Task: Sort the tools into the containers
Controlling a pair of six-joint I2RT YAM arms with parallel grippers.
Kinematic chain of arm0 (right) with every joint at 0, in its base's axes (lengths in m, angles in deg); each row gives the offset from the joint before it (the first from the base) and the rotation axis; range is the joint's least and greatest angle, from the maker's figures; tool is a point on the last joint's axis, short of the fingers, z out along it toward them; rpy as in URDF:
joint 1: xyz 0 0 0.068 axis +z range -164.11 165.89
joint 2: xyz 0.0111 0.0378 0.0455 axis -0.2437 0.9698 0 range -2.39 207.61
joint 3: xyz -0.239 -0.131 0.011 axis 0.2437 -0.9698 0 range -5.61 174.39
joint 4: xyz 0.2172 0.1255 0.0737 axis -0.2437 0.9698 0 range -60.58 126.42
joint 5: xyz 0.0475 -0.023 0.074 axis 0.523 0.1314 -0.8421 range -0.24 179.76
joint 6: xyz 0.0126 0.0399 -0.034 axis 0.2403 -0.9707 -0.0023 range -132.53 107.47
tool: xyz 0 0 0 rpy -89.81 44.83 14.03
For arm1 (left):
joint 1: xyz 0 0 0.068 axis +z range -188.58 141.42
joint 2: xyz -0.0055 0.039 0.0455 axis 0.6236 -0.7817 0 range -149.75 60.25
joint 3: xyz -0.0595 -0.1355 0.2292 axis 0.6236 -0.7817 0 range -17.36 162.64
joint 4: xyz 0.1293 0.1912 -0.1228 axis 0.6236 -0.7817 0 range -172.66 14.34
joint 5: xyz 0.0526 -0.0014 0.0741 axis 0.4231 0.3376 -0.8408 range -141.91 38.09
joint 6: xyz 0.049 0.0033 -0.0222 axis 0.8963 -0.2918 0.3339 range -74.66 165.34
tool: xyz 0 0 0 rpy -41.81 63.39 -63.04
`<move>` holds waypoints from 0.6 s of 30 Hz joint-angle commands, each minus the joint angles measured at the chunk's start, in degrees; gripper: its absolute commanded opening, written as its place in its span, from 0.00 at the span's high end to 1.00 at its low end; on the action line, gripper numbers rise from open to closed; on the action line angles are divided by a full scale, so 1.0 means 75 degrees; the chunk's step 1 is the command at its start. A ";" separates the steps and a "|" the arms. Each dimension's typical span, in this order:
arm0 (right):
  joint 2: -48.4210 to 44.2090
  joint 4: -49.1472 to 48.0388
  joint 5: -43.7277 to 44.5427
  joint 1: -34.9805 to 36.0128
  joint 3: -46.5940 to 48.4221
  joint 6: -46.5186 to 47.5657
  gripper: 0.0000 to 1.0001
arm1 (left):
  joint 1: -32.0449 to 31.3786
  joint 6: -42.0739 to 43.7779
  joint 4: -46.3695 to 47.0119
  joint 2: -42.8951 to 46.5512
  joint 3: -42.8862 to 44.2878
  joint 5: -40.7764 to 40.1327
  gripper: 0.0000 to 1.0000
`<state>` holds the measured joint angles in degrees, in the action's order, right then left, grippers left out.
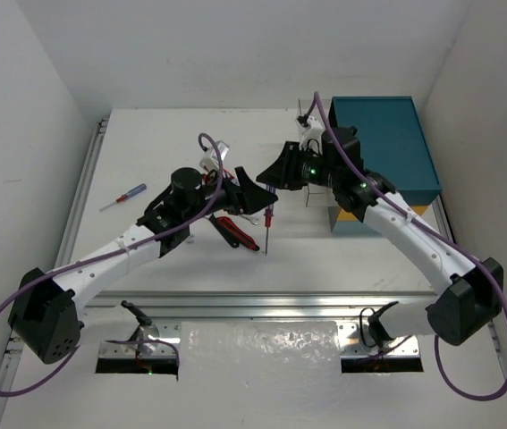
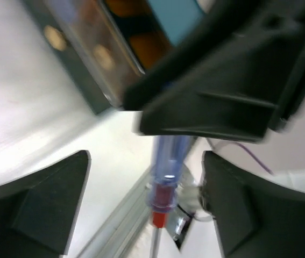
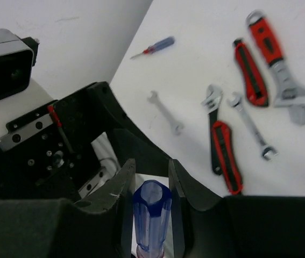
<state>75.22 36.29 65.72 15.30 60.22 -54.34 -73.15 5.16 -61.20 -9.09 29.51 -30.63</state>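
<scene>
My right gripper is clamped on the blue screwdriver handle mid-air between the arms — a handover, I think — while the left gripper stands apart around it.

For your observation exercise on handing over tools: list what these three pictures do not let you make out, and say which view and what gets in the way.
- Overhead view: the teal box front and drawers, hidden by the right arm.
- Overhead view: most tools on the table, covered by the left arm; only the far screwdriver and a red utility knife show whole.
- Left wrist view: the held screwdriver handle top, hidden by the blurred right gripper.
- Right wrist view: that screwdriver's shaft, cut off by the bottom edge.
</scene>
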 commanded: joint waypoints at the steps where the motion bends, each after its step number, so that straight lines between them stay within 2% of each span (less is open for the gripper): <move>1: 0.0023 0.0850 0.0822 -0.0194 0.1276 0.0918 1.00 | -0.0020 0.0260 -0.1454 0.0268 0.1071 -0.1696 0.07; 2: 0.0128 0.1456 0.0953 -0.0508 0.1870 0.1049 1.00 | 0.0003 0.0283 -0.1946 0.0339 0.1249 -0.2628 0.03; 3: 0.0466 0.1799 0.1047 -0.0708 0.2236 0.1189 1.00 | 0.0143 0.0260 -0.3100 0.0386 0.1436 -0.3125 0.00; 5: 0.0901 0.2896 0.1513 -0.1176 0.3461 0.1728 1.00 | 0.0447 0.0144 -0.3928 0.0526 0.1777 -0.4039 0.00; 6: 0.1332 0.3229 0.1795 -0.1295 0.3864 0.1904 1.00 | 0.0913 0.0085 -0.4605 0.0585 0.1836 -0.4241 0.00; 7: 0.1569 0.3800 0.2216 -0.1459 0.4669 0.2300 1.00 | 0.1265 -0.0008 -0.4948 0.0655 0.1964 -0.4324 0.00; 11: 0.2741 0.4766 0.2828 -0.1811 0.6370 0.2936 1.00 | 0.3151 0.0271 -0.6108 0.0597 0.2257 -0.4126 0.00; 16: 0.3959 0.5329 0.3122 -0.2198 0.7873 0.3253 1.00 | 0.3940 0.0681 -0.6743 0.0083 0.2727 -0.4781 0.00; 18: 0.4183 0.5330 0.3145 -0.2257 0.8016 0.3358 1.00 | 0.4210 0.0775 -0.6826 -0.0198 0.2762 -0.4829 0.00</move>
<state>104.77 72.46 86.84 -0.87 116.96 -32.39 -43.51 8.28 -108.30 -8.33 47.87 -64.14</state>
